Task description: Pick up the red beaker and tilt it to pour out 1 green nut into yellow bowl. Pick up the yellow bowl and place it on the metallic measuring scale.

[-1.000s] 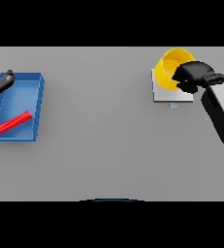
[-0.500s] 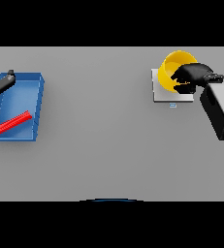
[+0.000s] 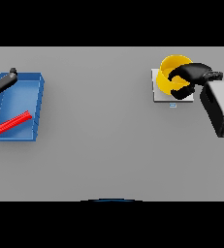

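Note:
The yellow bowl [image 3: 168,72] sits upright on the metallic measuring scale [image 3: 158,94] at the table's far right. My right hand [image 3: 194,76] is curled over the bowl's right rim, thumb and fingers opened apart, letting go of its wall. Whether a green nut lies inside the bowl cannot be seen. The red beaker [image 3: 10,123] lies on its side in the blue tray [image 3: 34,112] at the far left. My left hand [image 3: 4,82] hovers over the tray's back left corner with straight fingers and holds nothing.
A small display tab [image 3: 172,104] sticks out at the scale's front edge. The grey table [image 3: 99,135] stretches between the tray and the scale.
The right hand has lowered the bowl a little towards me, onto the scale. The left hand has moved a little to the right, and the red beaker has stayed where it was.

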Controlling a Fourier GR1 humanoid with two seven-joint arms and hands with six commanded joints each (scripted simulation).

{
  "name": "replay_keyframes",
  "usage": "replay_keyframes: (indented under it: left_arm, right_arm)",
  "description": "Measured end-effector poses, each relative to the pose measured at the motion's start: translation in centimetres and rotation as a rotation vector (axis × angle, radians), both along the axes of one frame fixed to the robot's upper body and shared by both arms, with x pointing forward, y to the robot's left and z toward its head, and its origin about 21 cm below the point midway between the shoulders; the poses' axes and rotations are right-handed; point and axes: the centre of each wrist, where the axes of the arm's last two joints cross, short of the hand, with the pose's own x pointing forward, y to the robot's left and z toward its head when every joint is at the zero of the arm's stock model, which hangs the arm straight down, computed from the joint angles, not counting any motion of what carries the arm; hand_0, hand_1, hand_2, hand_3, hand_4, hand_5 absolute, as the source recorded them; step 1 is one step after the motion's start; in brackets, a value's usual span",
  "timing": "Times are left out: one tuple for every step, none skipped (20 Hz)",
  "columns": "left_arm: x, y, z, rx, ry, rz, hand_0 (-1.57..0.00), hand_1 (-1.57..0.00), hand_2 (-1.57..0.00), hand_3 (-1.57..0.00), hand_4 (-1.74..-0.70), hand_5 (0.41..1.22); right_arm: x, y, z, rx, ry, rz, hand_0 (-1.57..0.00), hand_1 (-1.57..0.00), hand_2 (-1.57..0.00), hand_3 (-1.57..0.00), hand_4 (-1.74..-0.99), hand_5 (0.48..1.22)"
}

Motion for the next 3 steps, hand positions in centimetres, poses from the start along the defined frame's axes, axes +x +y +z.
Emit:
replay_keyframes:
  left_arm:
    - [-0.01, 0.19, 0.14, -0.001, -0.008, -0.001, 0.0, 0.0, 0.0, 0.0, -0.82, 0.733]
    - [-0.16, 0.13, -0.14, -0.008, -0.002, 0.003, 0.0, 0.0, 0.0, 0.0, -0.82, 0.734]
    - [-0.3, -0.1, -0.07, -0.012, -0.001, 0.001, 0.0, 0.0, 0.0, 0.0, -0.82, 0.734]
  right_arm:
    - [-0.03, -0.21, -0.14, -0.006, 0.005, 0.0, -0.08, -0.07, -0.17, -0.39, -1.325, 0.737]
    - [-0.04, 0.0, -0.45, -0.012, 0.008, 0.005, -0.07, -0.06, -0.14, -0.37, -1.316, 0.735]
    - [-0.03, 0.23, -0.69, -0.014, 0.015, 0.01, -0.05, -0.05, -0.12, -0.35, -1.308, 0.733]
